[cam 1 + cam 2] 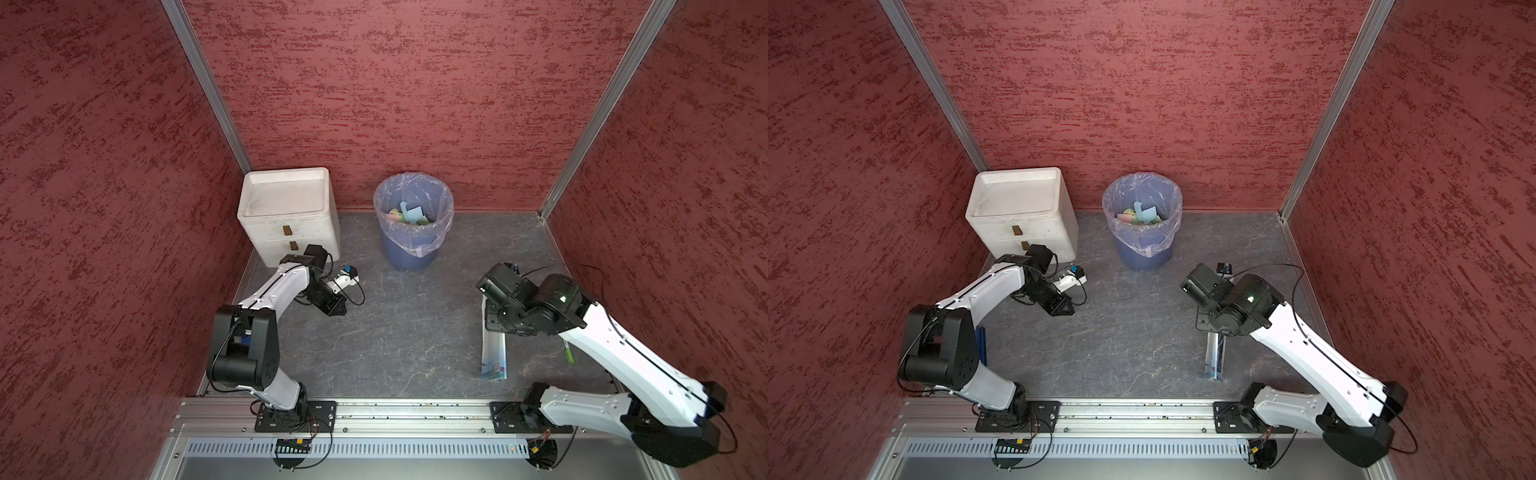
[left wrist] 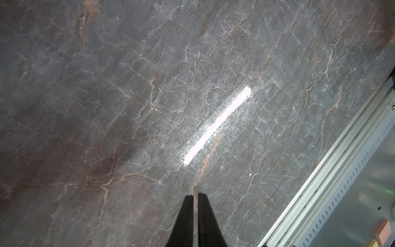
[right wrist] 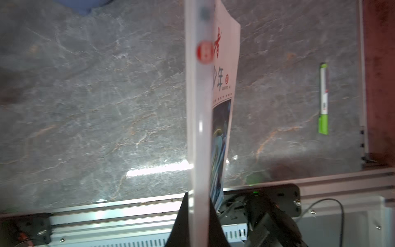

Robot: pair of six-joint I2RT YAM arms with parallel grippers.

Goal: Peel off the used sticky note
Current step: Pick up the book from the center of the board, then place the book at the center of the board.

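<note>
Glossy paper is the worry: our right gripper is clamped on the magazine, upright over the bench, and it could slip or sag open. We see no used sticky note on it; coloured notes lie in the bin. Our left gripper hangs closed, empty; a green pen lies clear.

Marbled tabletop; drawers; bin; pen
</note>
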